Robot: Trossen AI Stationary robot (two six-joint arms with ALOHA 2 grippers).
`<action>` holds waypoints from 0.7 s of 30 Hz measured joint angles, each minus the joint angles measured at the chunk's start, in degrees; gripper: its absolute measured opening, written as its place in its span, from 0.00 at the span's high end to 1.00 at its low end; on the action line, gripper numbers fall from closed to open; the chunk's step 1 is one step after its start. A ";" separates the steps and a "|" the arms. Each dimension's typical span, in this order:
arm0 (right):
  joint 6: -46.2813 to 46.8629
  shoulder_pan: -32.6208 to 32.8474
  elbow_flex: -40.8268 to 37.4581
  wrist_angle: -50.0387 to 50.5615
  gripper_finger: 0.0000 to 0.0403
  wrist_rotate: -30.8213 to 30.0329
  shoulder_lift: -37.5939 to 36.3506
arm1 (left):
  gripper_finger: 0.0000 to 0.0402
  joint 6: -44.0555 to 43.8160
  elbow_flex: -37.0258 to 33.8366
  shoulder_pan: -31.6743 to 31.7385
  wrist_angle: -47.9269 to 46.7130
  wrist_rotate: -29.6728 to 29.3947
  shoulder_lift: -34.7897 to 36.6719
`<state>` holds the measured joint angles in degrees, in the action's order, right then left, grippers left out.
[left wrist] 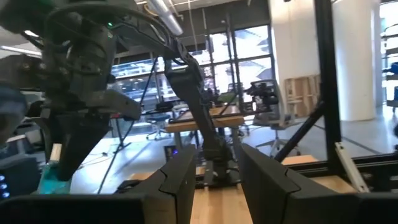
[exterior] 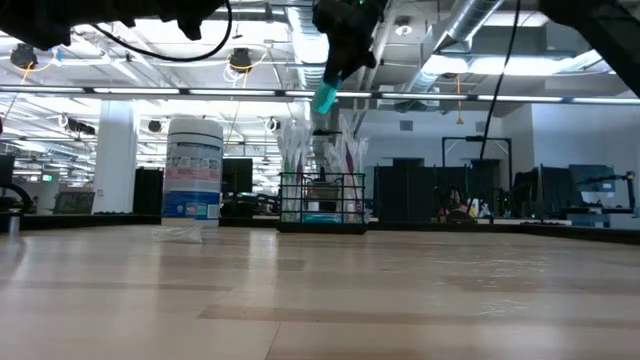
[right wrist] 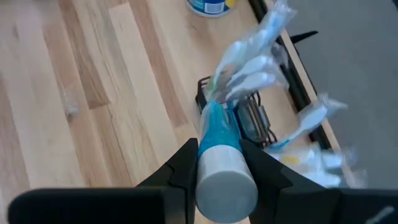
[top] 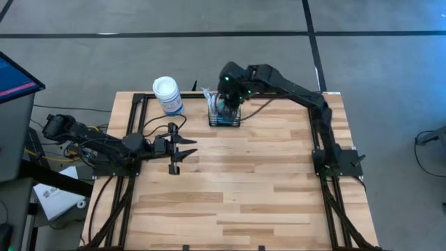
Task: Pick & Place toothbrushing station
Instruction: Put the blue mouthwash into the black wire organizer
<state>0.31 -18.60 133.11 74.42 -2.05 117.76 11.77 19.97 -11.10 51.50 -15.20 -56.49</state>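
Hovering over the toothbrushing station (top: pixel 224 117) at the table's (top: pixel 230 188) far edge, the right tool (right wrist: pixel 217 158) grips a teal-and-white tube (right wrist: pixel 219 163), ready to place it. Next it must lower straight between the wrapped toothbrushes (right wrist: pixel 249 59) already standing inside. Left tool (top: pixel 182 151) waits mid-table, partly open, empty. White-lidded canister (top: pixel 168 95) stands beside.

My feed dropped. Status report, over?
Right hand shut on teal tube, above wire basket. Left hand open, idle mid-table. Wrapped toothbrushes crowd the basket; canister beside it.
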 joint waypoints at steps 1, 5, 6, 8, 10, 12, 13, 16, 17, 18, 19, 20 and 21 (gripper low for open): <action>-0.77 -0.70 2.04 1.09 0.80 0.78 1.47 | 0.72 0.00 0.00 0.56 -0.06 0.01 0.00; -3.66 -3.79 -0.49 2.03 0.80 4.67 2.31 | 0.72 0.00 -0.04 1.73 -0.12 -0.37 -0.02; -3.69 -4.49 -0.34 2.27 0.80 4.81 2.84 | 0.72 0.00 -0.04 1.82 -0.09 -0.30 0.00; -3.53 -5.82 -0.38 2.30 0.80 5.00 3.47 | 0.72 0.00 -0.06 2.03 -0.26 -0.30 -0.02; -4.47 -6.75 -0.47 1.73 0.80 5.07 3.77 | 0.72 0.00 -0.07 2.10 -0.24 -0.10 -0.02; -5.35 -6.79 -0.24 0.14 0.80 5.14 4.26 | 0.72 0.00 -0.07 2.49 -0.25 -0.04 -0.02; -5.42 -6.84 -0.31 0.39 0.80 5.33 4.47 | 0.72 0.00 -0.07 2.72 -0.23 -0.04 -0.02; -6.16 -7.05 -0.39 0.31 0.80 6.39 5.29 | 0.72 0.00 -0.07 3.65 -0.21 -0.07 -0.02; -6.35 -6.86 -0.30 -0.21 0.80 7.11 5.64 | 0.72 0.00 -0.07 3.83 -0.21 -0.09 -0.02; -6.40 -6.97 -0.33 0.03 0.80 7.86 5.92 | 0.72 0.00 -0.07 4.00 -0.23 -0.09 -0.02; -6.60 -7.17 -0.46 0.68 0.80 8.11 6.14 | 0.72 0.00 -0.07 4.09 -0.24 -0.09 -0.02; -6.87 -7.03 -0.49 0.79 0.80 8.15 6.45 | 0.72 -0.02 -0.07 4.10 -0.25 -0.15 -0.02; -7.11 -6.83 -0.39 0.38 0.80 8.17 6.86 | 0.72 -0.02 -0.07 4.09 -0.27 -0.14 -0.02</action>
<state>-6.80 -25.43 132.73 74.80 6.12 124.61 11.75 19.90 -7.02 51.22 -15.34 -56.51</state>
